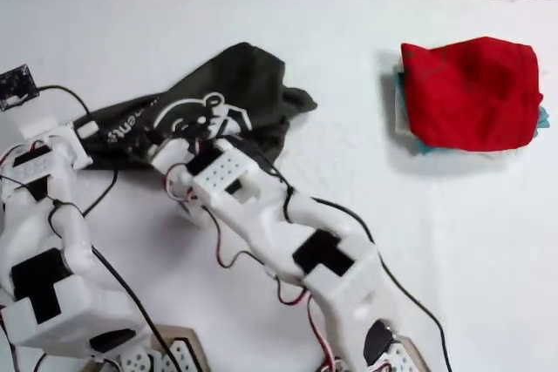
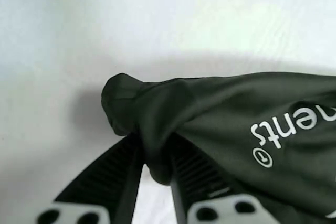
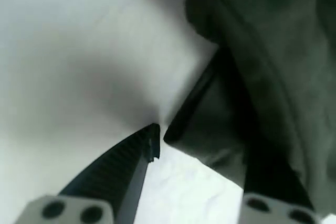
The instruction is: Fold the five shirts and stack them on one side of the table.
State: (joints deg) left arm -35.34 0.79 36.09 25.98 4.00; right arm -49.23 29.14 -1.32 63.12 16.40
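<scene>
The crumpled black cloth shirt with white print (image 1: 240,84) lies left of centre on the white table (image 1: 349,23), well apart from the folded red shirt (image 1: 471,93) topping the pile at the far right. The left gripper (image 2: 155,156) is clamped on a bunched end of the black shirt. The right gripper (image 3: 194,129) stands apart at its edge. That thin pinch may slip under tension, or the right jaws may grab several layers and twist the fold.

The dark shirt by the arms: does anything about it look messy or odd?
Yes. The dark fabric shirt with white print lies crumpled in a heap rather than flat, with one bunched corner pinched in the left gripper. The folded red shirt on the stack looks tidy by comparison.
</scene>
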